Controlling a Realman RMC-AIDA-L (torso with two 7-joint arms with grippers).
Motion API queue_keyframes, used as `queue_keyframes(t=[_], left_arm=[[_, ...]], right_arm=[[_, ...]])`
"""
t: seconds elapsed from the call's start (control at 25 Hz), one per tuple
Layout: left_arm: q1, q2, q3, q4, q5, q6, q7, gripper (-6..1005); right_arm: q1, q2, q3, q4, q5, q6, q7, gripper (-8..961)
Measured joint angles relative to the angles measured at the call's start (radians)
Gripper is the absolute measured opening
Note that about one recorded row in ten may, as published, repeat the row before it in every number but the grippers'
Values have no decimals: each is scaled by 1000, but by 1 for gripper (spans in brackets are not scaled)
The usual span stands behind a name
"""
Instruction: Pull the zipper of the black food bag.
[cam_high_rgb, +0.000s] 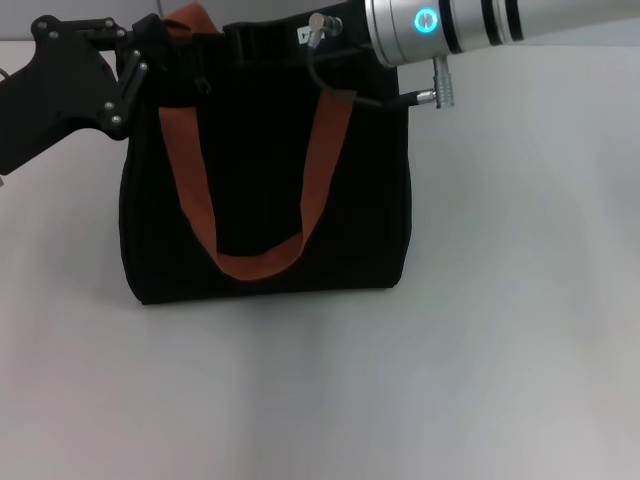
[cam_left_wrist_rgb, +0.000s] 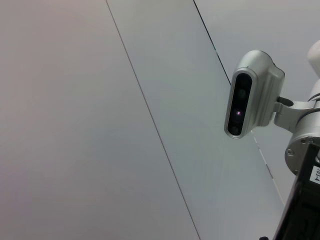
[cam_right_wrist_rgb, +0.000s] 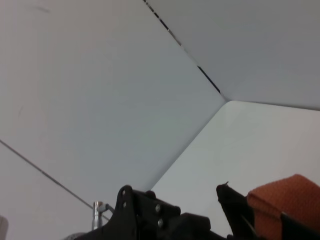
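The black food bag (cam_high_rgb: 265, 200) stands upright at the middle of the white table, its orange-brown strap handle (cam_high_rgb: 255, 262) hanging down the front. My left gripper (cam_high_rgb: 158, 55) is at the bag's top left corner, beside the strap's upper end. My right gripper (cam_high_rgb: 265, 40) reaches in from the upper right and sits over the bag's top edge left of the middle. The zipper is hidden behind the grippers and the bag's top. The right wrist view shows the left gripper's black linkage (cam_right_wrist_rgb: 150, 212) and a bit of the orange strap (cam_right_wrist_rgb: 285, 202).
The white table (cam_high_rgb: 500, 350) lies open in front of and to the right of the bag. The right arm's silver forearm with a blue ring light (cam_high_rgb: 427, 20) crosses the top right. The left wrist view shows the right arm's silver wrist camera (cam_left_wrist_rgb: 250, 95) against wall panels.
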Motion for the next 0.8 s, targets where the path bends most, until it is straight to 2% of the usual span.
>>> queue_keyframes(t=[0.12, 0.44, 0.8], left_arm=[[3, -1, 0, 0, 0, 4, 1, 36], [17, -1, 0, 0, -7, 4, 2, 37], [25, -2, -1, 0, -9, -1, 3, 38]], right_arm=[[1, 0, -7, -7, -11, -1, -1, 163], [-15, 1, -10, -23, -13, 19, -28, 15], [-23, 3, -15, -33, -14, 25, -38, 1]])
